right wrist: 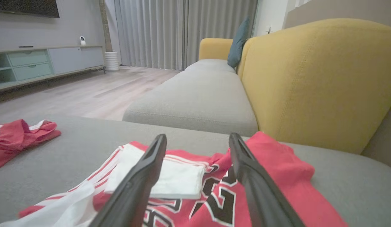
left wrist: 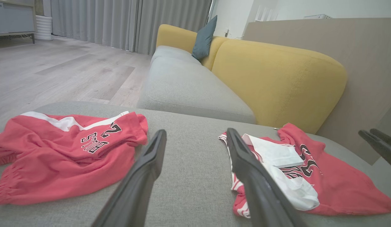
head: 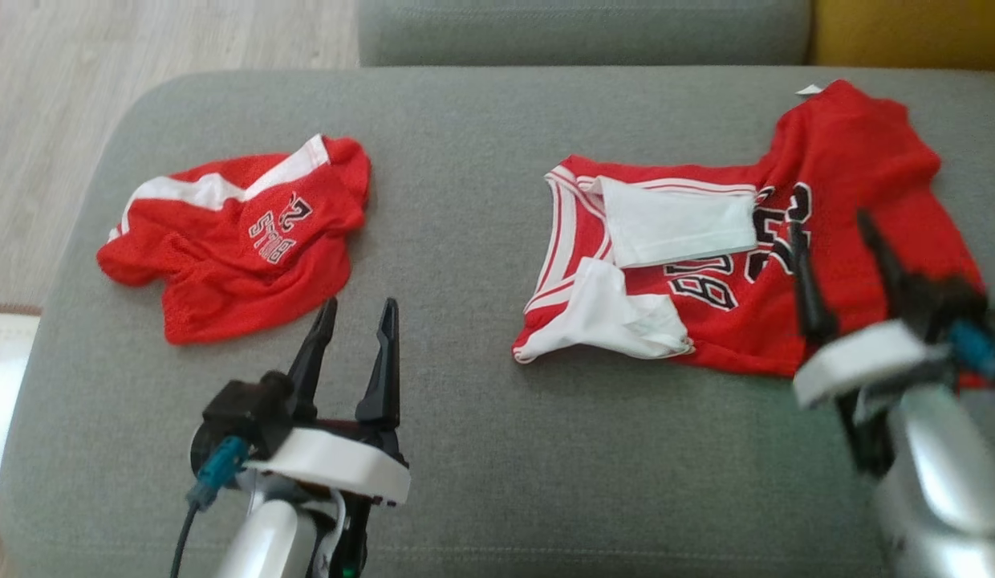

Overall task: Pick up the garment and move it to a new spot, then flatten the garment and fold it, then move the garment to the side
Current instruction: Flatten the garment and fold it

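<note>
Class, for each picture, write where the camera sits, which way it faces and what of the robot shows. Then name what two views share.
Head view: on the head, looking down at the grey cushion; left gripper and right gripper show, both open.
Left wrist view: on the left wrist, looking along its fingers across the cushion toward the yellow backrest.
Right wrist view: on the right wrist, looking along its fingers over the red jersey.
Shared: both wrist views show the jersey and the red shorts.
</note>
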Robot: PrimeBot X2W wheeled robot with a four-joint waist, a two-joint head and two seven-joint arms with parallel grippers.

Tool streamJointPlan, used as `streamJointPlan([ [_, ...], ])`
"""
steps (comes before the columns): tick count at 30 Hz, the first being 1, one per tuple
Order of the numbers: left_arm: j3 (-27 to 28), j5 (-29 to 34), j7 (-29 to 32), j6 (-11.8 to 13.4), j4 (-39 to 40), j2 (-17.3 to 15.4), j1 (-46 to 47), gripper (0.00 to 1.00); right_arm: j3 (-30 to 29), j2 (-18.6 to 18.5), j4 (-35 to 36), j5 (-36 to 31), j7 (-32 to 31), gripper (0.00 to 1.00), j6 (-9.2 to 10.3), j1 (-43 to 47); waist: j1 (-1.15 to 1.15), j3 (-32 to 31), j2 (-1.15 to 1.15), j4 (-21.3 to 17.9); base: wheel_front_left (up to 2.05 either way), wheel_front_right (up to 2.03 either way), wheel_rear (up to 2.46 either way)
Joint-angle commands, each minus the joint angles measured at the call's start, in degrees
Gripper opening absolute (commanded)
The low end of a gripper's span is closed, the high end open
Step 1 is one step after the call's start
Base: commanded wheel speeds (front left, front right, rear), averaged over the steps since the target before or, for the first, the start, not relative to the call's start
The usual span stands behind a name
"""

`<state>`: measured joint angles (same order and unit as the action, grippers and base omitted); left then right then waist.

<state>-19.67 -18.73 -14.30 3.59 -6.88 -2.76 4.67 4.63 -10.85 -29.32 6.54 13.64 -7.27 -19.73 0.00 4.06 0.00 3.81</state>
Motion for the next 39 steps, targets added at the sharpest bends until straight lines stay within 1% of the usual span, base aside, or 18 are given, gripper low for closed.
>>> streamJointPlan([
  [1,2.1,0.7,-0.7,0.1,1.9,-0.1,1.2,1.00,0.6,0.7,2.9,0.2,0.6,1.00,-0.22,0.2,0.00,-0.6,0.00,-0.4,0.00,0.00,0.00],
  [4,2.4,0.8,-0.7,0.1,1.7,-0.1,0.2,1.00,0.9,3.1,7.3,0.0,0.3,1.00,-0.22,6.2,0.00,-1.3,0.00,-0.6,0.00,0.00,0.00],
  [9,2.9,0.8,-0.7,-0.2,1.8,-0.1,-0.8,1.00,1.3,5.1,13.0,0.2,-1.4,1.00,-0.22,12.4,0.00,-1.6,0.00,-0.8,0.00,0.00,0.00],
  [13,2.5,0.8,-0.7,-0.4,1.8,-0.1,-0.5,1.00,1.5,5.7,15.7,0.1,-3.0,1.00,-0.22,13.7,0.00,-1.3,0.00,-0.2,0.00,0.00,0.00],
  [18,1.8,0.6,-0.7,-0.6,1.8,-0.1,0.1,1.00,2.9,5.3,17.2,1.2,-5.9,1.00,-0.22,12.2,0.00,0.0,0.00,1.6,0.00,0.00,0.00],
  [22,0.9,0.4,-0.7,-0.7,1.6,-0.1,0.7,1.00,4.6,4.7,15.6,5.5,-10.8,1.00,-0.22,9.5,0.00,1.6,0.00,3.7,0.00,0.00,0.00],
  [28,-0.2,-0.1,-0.7,-0.7,1.3,-0.1,1.6,1.00,9.2,1.8,10.8,11.5,-17.8,1.00,-0.22,3.9,0.00,3.7,0.00,7.0,0.00,0.00,0.00],
  [29,-0.2,-0.1,-0.7,-0.7,1.3,-0.1,1.6,1.00,9.2,1.8,10.8,11.5,-17.8,1.00,-0.22,3.9,0.00,3.7,0.00,7.0,0.00,0.00,0.00],
  [34,-0.9,-0.5,-0.7,-0.5,1.2,-0.1,2.3,1.00,9.8,0.2,6.1,16.8,-21.8,1.00,-0.22,0.1,0.00,4.7,0.00,9.7,0.00,0.00,0.00],
  [39,-1.4,-0.8,-0.7,-0.3,1.2,-0.1,2.8,1.00,10.3,-1.4,3.2,21.4,-24.5,1.00,-0.22,-2.6,0.00,5.7,0.00,11.7,0.00,0.00,0.00],
])
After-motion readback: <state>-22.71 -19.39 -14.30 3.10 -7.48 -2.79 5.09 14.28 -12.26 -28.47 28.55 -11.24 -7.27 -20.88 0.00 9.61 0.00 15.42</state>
